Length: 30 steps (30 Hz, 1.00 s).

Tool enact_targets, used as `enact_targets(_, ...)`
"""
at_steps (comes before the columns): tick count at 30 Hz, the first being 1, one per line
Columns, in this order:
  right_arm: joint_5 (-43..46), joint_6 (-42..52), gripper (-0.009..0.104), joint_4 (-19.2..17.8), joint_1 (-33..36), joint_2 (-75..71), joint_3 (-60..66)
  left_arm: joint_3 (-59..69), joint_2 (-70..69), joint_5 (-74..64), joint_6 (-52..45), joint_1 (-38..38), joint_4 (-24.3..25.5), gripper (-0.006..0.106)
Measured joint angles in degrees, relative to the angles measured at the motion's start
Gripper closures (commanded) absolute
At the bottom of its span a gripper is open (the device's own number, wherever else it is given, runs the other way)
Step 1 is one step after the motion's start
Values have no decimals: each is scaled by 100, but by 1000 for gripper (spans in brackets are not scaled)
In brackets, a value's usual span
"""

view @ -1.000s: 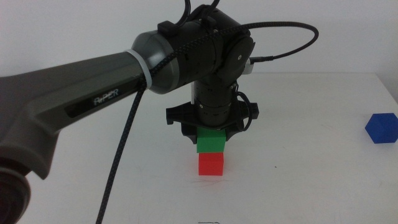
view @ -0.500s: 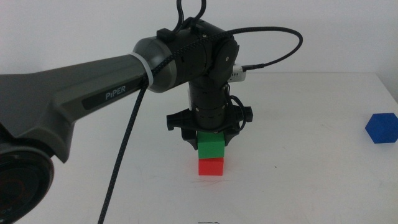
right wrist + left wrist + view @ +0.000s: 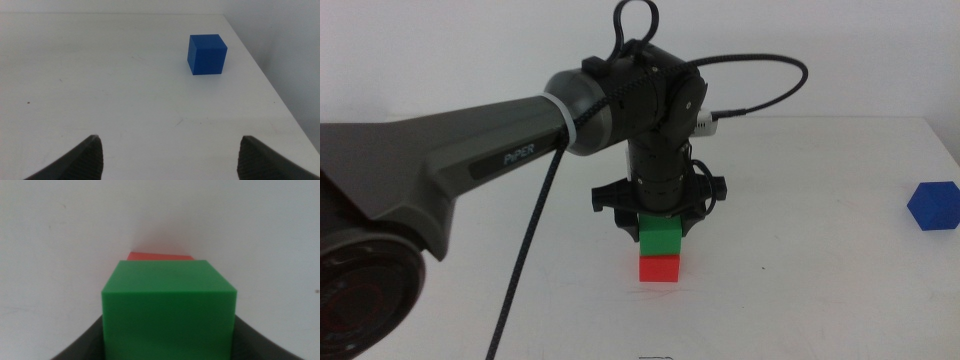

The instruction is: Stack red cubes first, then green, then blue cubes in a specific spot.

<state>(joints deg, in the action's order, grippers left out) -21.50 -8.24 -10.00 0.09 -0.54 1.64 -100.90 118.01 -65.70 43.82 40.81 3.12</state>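
— What's the left hand (image 3: 661, 222) got?

— From my seat, its jaws are closed on the green cube (image 3: 661, 238), which sits on the red cube (image 3: 659, 267) directly beneath the hand. The wrist camera shows only a sliver of red (image 3: 159, 256) behind the green (image 3: 169, 310).

— And further right?

— The blue cube (image 3: 933, 206) sits on the white worktop (image 3: 800, 270), well apart from that hand. The right hand (image 3: 170, 155) is spread wide and empty, the blue cube (image 3: 207, 54) ahead of it; only its jaw tips show.
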Motion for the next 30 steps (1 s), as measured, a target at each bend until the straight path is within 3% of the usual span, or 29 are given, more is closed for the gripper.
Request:
enact_targets(17, 0, 0, 15, -4, 0, 0, 0, -5, 60, -23, -295, 0, -172, 90)
enact_targets(21, 0, 0, 15, -4, 0, 0, 0, -5, 60, -23, -347, 0, -178, 75)
enact_targets(30, 0, 0, 15, -4, 0, 0, 0, -5, 62, -22, -499, 0, -172, 22)
